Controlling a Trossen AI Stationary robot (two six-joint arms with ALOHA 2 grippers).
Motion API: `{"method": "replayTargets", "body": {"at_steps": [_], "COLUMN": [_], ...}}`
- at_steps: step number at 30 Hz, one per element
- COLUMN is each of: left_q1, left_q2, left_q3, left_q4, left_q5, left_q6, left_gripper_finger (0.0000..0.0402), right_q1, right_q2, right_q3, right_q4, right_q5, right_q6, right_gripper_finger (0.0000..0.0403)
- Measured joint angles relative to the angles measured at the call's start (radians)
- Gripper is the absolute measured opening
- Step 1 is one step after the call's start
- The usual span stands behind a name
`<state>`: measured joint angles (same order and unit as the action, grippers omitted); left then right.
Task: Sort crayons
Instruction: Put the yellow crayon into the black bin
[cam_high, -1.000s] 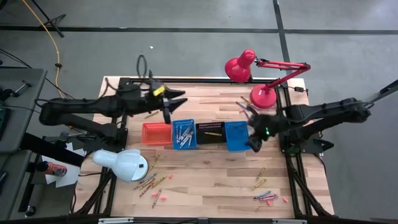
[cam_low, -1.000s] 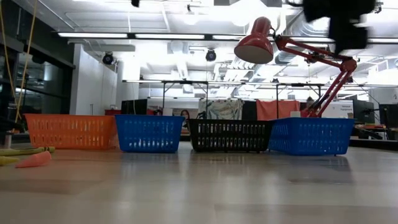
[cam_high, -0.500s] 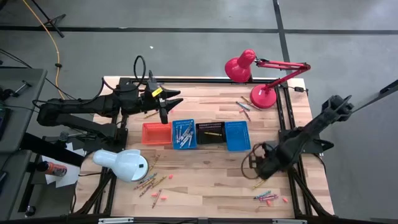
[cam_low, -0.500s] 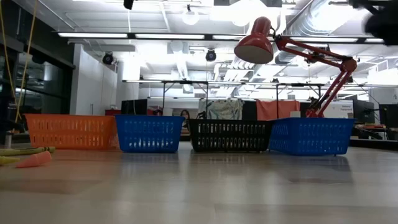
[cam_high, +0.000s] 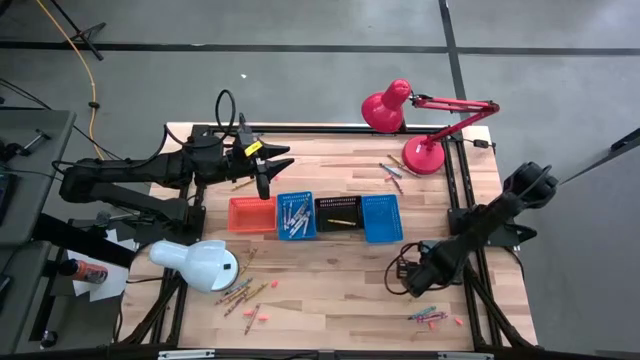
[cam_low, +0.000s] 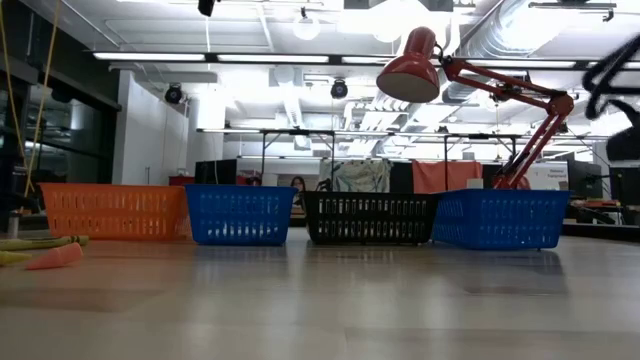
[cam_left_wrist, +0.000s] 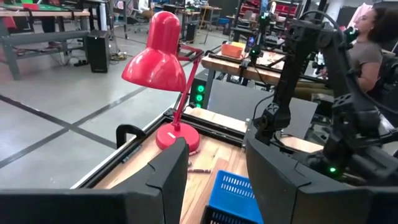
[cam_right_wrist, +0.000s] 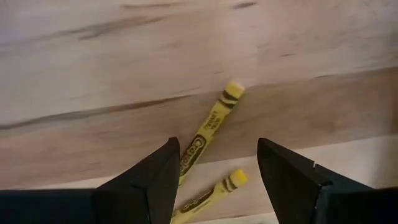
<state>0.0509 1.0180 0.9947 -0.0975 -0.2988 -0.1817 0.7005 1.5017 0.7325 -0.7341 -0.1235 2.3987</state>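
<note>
Crayons are what this job turns on, and they lie in several loose groups on the table (cam_high: 340, 265). Going from the left: the left claw (cam_high: 266, 172) hangs at the back of the table above and behind the orange basket (cam_high: 252, 214), its fingers spread fairly wide with nothing between them, waiting. Below it, near the white lamp (cam_high: 196, 264), a scatter of mixed crayons (cam_high: 243, 293) lies untouched. The row of baskets follows: orange, then a blue basket (cam_high: 295, 215) already holding several crayons, a black basket (cam_high: 339, 213) with one yellow stick, and a second blue basket (cam_high: 381, 218). Behind them stands the red lamp (cam_high: 412, 120), with a few more crayons beside its base.

On the right, the right claw (cam_high: 414, 277) is low over the front of the table, fingers wide apart and holding nothing. Its wrist view shows two yellow crayons (cam_right_wrist: 209, 132) right under it, one long stick angled between the fingers and a shorter one nearer.

To do this pick well, I would centre the fingers across the longer crayon's middle, turn the wrist so they close across its width, and come straight down so the neighbouring stick is not nudged or caught too. It probably belongs with the yellow one in the black basket.
</note>
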Motion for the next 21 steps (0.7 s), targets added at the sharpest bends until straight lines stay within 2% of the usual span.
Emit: {"method": "replayTargets", "body": {"at_steps": [4,14,17,21], "left_q1": [0.000,0.000,0.000,0.000], "left_q2": [-0.001,-0.001,-0.001,-0.001], "left_q3": [0.000,0.000,0.000,0.000], "left_q4": [0.001,0.001,0.002,0.003], "left_q5": [0.000,0.000,0.000,0.000], "left_q6": [-0.022,-0.053,-0.052,-0.053], "left_gripper_finger": [0.0149,0.0149,0.0149,0.0149], "right_q1": [-0.021,-0.052,-0.053,-0.052], "right_q2": [-0.034,-0.042,-0.042,-0.040], "right_q3": [-0.064,-0.124,-0.130,-0.130], "right_q4": [0.120,0.171,0.166,0.136], "right_q5": [0.001,-0.008,-0.006,-0.015], "right_q6": [-0.014,-0.034,-0.043,-0.044], "right_gripper_finger": [0.0208,0.0200,0.0165,0.0076]}}
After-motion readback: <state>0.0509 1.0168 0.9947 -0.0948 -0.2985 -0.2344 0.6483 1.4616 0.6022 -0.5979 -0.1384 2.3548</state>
